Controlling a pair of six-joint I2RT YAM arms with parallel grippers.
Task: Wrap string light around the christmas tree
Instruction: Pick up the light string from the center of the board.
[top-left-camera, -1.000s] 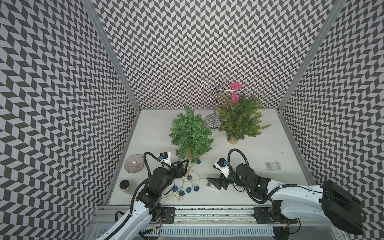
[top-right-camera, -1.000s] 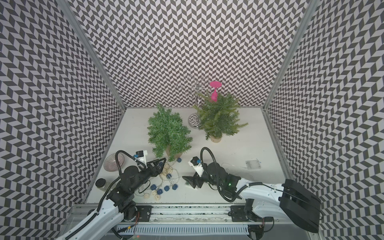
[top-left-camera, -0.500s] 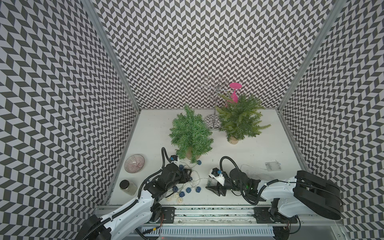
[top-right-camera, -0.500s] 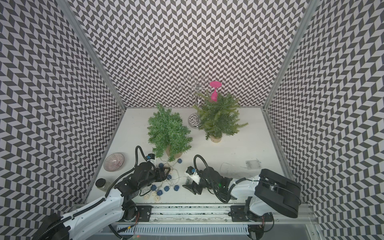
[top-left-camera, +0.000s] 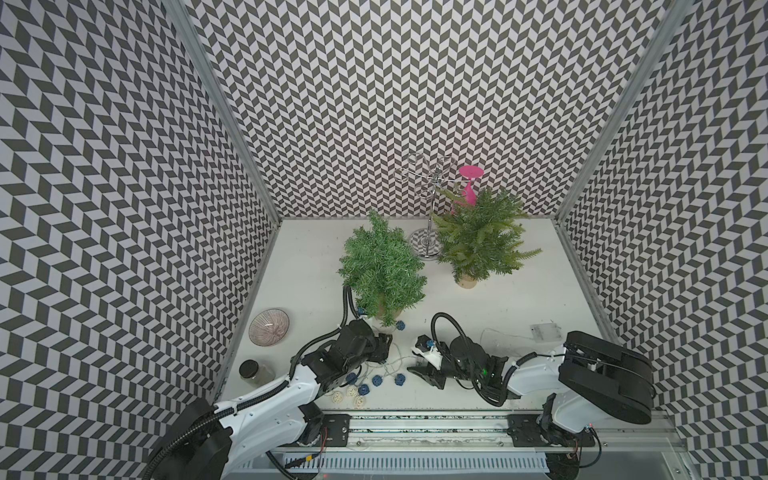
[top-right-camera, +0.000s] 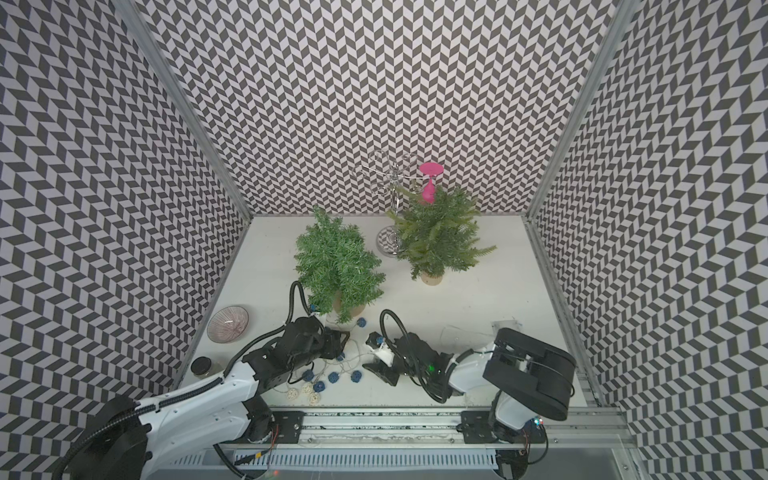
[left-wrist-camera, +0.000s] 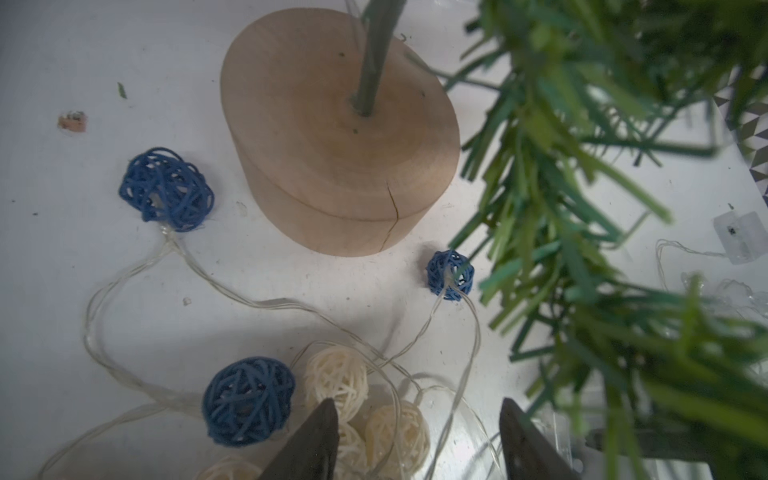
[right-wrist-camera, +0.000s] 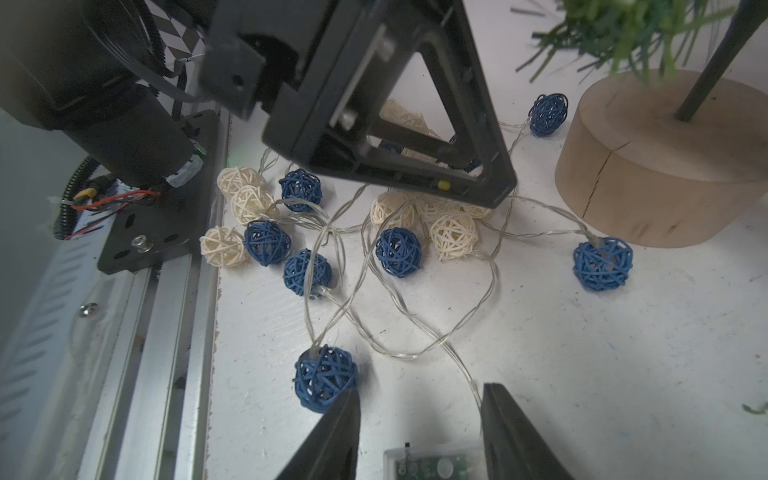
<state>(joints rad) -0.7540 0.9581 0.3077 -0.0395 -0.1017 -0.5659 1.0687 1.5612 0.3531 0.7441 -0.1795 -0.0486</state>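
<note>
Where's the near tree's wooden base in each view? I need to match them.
Top view: base mostly hidden under the near tree.
Top view: the same, tan edge showing.
Left wrist: base whole, top face showing.
Right wrist: base with cracked side facing.
Shared landmark: blue ball beside the base.

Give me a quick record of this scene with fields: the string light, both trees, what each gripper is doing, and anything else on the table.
String light: loose tangle of blue and cream balls on the table, in front of the near tree; none seen in its branches
Near tree: upright on a wooden base
Far tree: upright, further back, bare
Left gripper: open, over cream balls near the base
Right gripper: open, jaws either side of a clear module
Other items: bowl, jar, metal stand
</note>
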